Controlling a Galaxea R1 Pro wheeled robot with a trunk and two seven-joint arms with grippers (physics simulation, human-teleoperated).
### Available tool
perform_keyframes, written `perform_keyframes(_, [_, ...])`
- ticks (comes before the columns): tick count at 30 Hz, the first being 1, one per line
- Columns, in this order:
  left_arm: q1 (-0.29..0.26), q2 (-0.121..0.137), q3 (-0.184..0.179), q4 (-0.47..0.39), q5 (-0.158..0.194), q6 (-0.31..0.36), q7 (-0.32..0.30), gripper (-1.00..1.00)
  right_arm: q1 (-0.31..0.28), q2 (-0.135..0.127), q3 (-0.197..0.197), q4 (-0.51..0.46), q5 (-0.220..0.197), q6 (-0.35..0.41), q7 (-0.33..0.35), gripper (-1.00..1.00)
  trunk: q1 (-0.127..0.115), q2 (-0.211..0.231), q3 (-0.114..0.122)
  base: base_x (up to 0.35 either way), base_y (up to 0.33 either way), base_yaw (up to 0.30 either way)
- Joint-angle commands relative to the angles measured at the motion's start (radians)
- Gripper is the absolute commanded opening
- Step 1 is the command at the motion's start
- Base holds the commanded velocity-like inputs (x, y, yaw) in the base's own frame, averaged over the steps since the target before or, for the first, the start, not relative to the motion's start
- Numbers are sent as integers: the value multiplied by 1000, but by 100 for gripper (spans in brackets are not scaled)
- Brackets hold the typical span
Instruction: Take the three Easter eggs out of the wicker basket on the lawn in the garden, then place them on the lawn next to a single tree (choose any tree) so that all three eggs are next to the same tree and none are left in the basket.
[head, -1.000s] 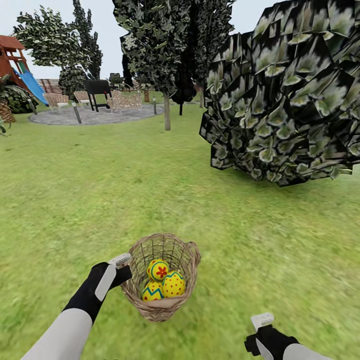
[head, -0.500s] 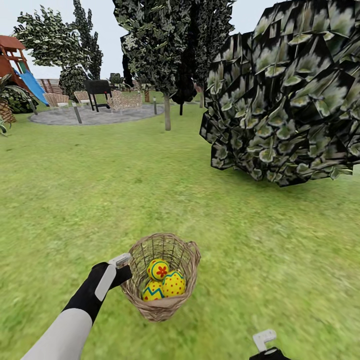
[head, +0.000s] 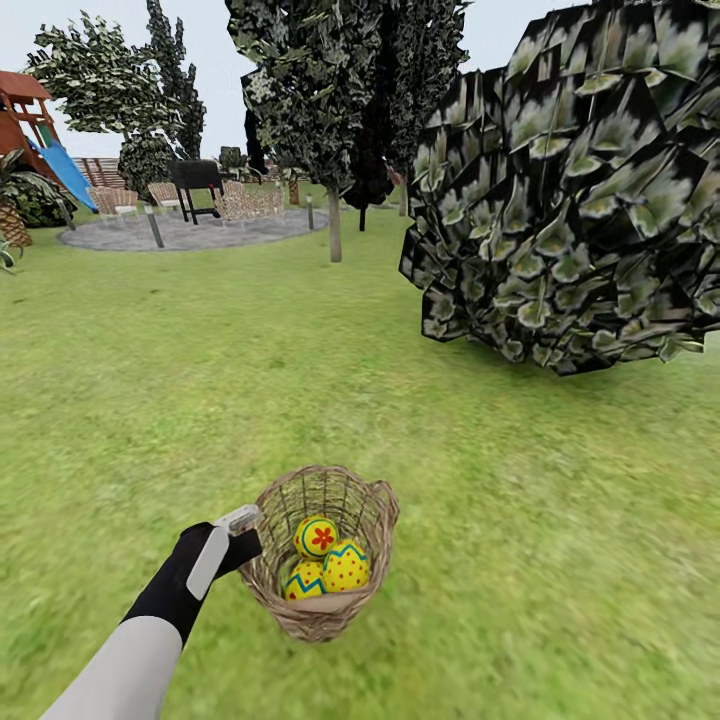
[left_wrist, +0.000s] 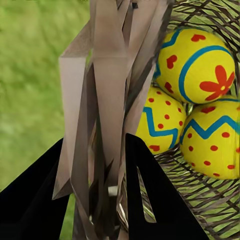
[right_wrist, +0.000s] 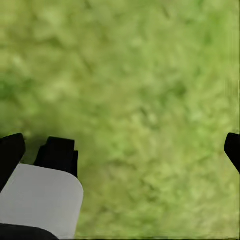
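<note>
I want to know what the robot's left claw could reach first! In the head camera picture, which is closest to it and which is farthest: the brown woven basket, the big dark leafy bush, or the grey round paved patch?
1. Brown woven wicker basket: touching the left claw, by its rim.
2. Big dark leafy bush: farther up the lawn, on the right.
3. Grey round paved patch: far back, on the left.

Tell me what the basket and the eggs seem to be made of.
The wicker basket looks like brown woven twig, matte, with open gaps in the weave and a braided rim. The three Easter eggs look smooth and painted, yellow with red dots and blue zigzags; what lies under the paint can't be told.
</note>
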Motion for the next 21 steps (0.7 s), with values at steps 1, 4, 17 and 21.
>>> perform_keyframes(1, [-1, -1, 4, -2, 18, 1, 8, -100, 14, 0, 2, 5, 7, -2, -4, 100, -4, 7, 3, 0, 0, 0])
perform_keyframes(4, [-1, -1, 4, -2, 18, 1, 8, -100, 53, -5, 2, 24, 32, -4, -4, 100, -16, 28, 12, 0, 0, 0])
perform_keyframes(17, [-1, -1, 40, -3, 18, 1, 8, -100, 129, -3, 2, 27, 50, -66, -4, 100, -31, 56, 24, 0, 0, 204])
perform_keyframes(21, [-1, -1, 40, -2, 17, 10, 8, -100, 129, -3, 2, 27, 53, -66, -4, 100, -31, 56, 24, 210, 0, 213])
